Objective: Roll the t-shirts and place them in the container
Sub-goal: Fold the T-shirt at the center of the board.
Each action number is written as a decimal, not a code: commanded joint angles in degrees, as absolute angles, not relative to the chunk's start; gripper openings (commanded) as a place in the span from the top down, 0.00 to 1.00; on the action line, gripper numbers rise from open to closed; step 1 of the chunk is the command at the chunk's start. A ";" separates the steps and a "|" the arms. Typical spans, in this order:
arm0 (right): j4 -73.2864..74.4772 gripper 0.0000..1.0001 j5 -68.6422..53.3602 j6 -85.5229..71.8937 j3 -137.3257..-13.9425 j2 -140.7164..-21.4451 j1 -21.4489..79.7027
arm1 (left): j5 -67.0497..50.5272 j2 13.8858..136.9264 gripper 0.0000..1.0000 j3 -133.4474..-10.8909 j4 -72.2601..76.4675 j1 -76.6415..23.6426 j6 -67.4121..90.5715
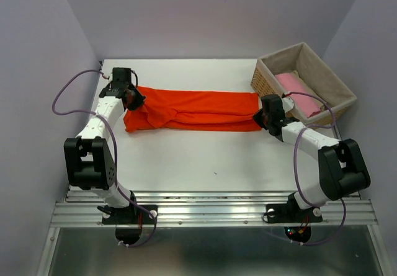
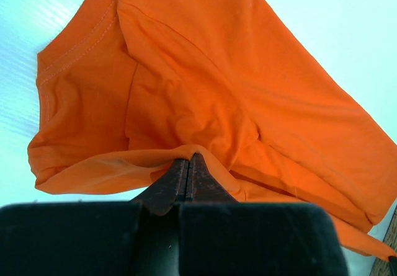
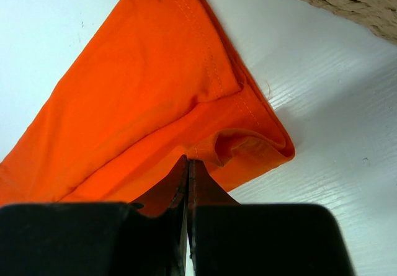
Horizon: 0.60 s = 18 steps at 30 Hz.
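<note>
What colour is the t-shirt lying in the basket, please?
Pale pink; that t-shirt shows best in the top external view.

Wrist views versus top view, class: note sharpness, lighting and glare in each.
Left wrist: the orange t-shirt is sharp to its stitching, the table washed out bluish white, the left gripper dark. Right wrist: a soft grey shadow lies beside the shirt's hem, the right gripper equally dark. Top external: even light, glare on the metal rail.

1. The left gripper (image 2: pixel 189 167) has its dark fingers (image 2: pixel 167 189) pressed together, pinching a fold of the orange t-shirt (image 2: pixel 205 84).
2. From the pinch, the cloth spreads away in loose folded layers over the white tabletop (image 2: pixel 335 22).
3. A stitched hem (image 2: pixel 59 62) curves along the shirt's left side.
</note>
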<state>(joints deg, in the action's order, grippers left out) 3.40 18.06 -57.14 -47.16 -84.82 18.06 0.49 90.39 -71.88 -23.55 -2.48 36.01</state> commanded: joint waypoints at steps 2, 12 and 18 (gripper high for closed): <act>2.02 0.99 19.78 -55.99 -48.87 -83.06 16.88 | 0.26 87.81 1.00 -73.57 -24.87 -2.20 34.28; 6.59 0.99 12.67 -58.18 -39.12 -72.52 16.88 | -2.02 76.74 1.00 -61.98 -28.65 -2.20 33.84; 8.34 0.99 11.86 -58.89 -34.72 -68.21 16.88 | -2.46 72.69 1.00 -56.08 -28.65 -2.20 34.89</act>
<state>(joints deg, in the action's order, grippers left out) 6.90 12.56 -58.11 -36.23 -70.74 17.26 -2.02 75.55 -59.00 -27.79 -2.50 34.81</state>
